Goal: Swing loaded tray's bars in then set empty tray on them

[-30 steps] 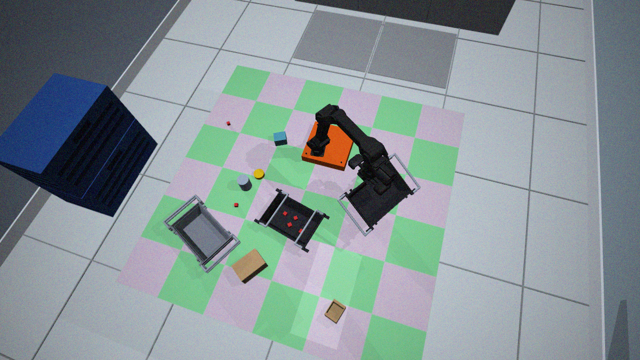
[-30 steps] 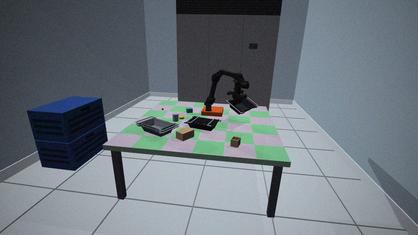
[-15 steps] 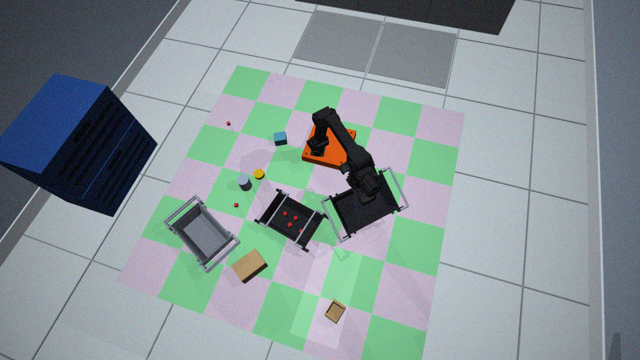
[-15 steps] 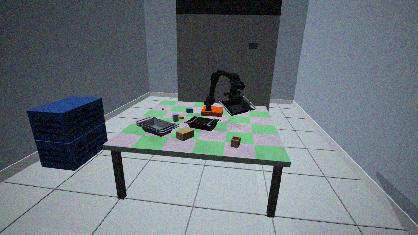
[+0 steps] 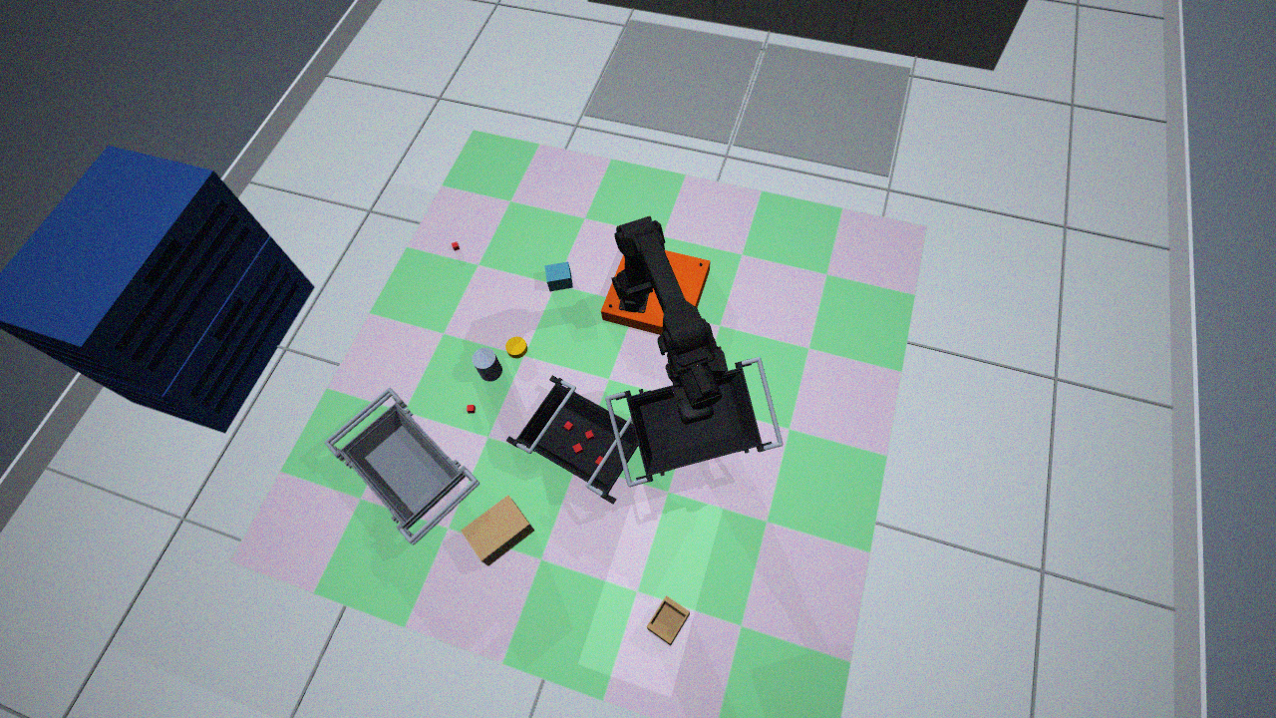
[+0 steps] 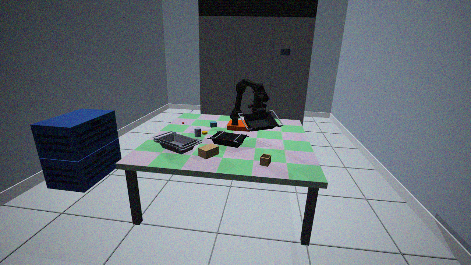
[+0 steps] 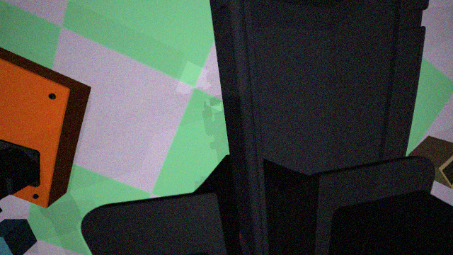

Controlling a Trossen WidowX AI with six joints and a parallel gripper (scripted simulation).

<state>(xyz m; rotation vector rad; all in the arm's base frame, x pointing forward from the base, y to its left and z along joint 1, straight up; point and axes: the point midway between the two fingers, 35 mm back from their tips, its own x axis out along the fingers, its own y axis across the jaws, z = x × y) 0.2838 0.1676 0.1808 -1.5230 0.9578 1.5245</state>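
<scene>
Left on the worktop [image 5: 428, 571] [image 6: 223, 171] sat the loaded tray [image 5: 537, 416] [image 6: 227, 142], bars [image 5: 551, 418] [image 5: 609, 460] [image 6: 222, 134] [image 6: 239, 139] across its top, its long axis slanting away from the raised empty tray [image 5: 705, 433] [image 6: 263, 121] [image 7: 318, 88], clamped by one wall in the nearly shut end effector [image 5: 696, 412] [image 6: 259, 112] [image 7: 237, 160], rightward!

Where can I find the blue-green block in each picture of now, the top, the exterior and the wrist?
Top: the blue-green block is above and left of centre, left of the orange base plate.
Exterior: near the centre, left of the same plate.
Wrist: cut off at the bottom-left corner, below the plate.
Shared landmark: the orange base plate.
</scene>
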